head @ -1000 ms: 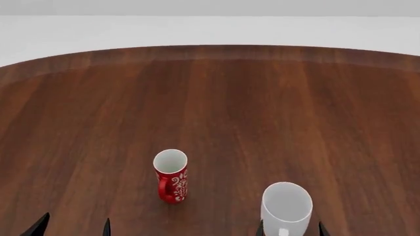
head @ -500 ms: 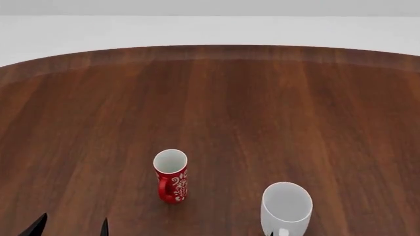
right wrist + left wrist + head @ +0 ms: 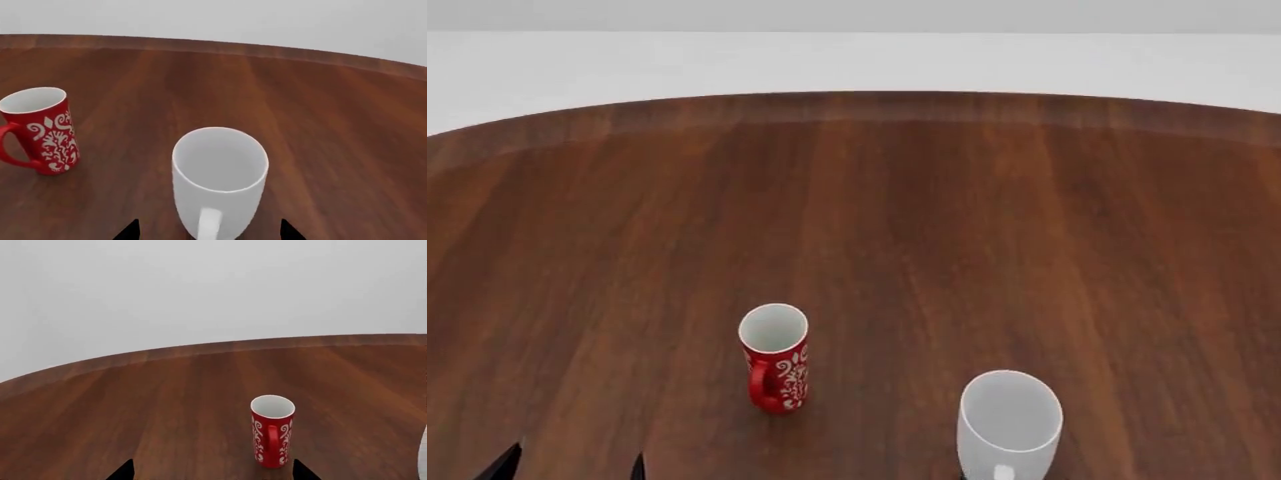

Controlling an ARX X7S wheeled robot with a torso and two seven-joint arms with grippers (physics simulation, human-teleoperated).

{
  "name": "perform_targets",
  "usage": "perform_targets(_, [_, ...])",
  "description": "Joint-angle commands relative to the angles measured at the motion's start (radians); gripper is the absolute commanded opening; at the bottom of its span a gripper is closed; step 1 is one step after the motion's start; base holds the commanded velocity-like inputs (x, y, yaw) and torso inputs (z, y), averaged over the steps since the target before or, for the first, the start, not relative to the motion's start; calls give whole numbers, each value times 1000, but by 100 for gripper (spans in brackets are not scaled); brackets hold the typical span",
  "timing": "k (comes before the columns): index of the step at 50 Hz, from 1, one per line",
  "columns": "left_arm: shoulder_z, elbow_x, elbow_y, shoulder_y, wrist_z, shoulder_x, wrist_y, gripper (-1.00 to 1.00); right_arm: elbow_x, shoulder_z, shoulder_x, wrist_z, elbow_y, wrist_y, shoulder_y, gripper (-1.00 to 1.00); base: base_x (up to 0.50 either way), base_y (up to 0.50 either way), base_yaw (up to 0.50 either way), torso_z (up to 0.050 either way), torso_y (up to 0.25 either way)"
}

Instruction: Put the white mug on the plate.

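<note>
The white mug point(image 3: 1009, 425) stands upright on the wooden table point(image 3: 934, 220) at the near right, its handle toward me. In the right wrist view the white mug point(image 3: 220, 175) sits just ahead of my open right gripper point(image 3: 209, 234), whose dark fingertips point(image 3: 130, 232) flank it without touching. The right gripper is out of the head view. My left gripper point(image 3: 571, 466) is open and empty at the near left. It also shows in the left wrist view point(image 3: 213, 474). The plate is out of view.
The red mug with the white floral pattern point(image 3: 775, 358) stands upright left of the white mug. It also shows in the left wrist view point(image 3: 272, 432) and the right wrist view point(image 3: 41, 130). The table's curved far edge point(image 3: 854, 100) meets a pale floor.
Both grippers have drawn back toward me. The right fingertips have dropped out of the head view and the left tips sit lower. The mugs have not moved.
</note>
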Motion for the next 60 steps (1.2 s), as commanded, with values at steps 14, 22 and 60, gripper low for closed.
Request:
perform_targets(14, [12,-11,40,27,-13,-20,-3,100,-12,-46,-35,-65,405,-103,174,100,0,0,0,0,0])
perform_targets(22, [21,-14,35,23,-14,-23,-4,100,-9,-47,-47,-78,517,-152,219,100,0,0,0,0,0])
perform_targets(60, [41,-28,52,51,-39,-42,-1,100,-2,-21,-96,-119,1048,-447,428,100,0,0,0,0,0])
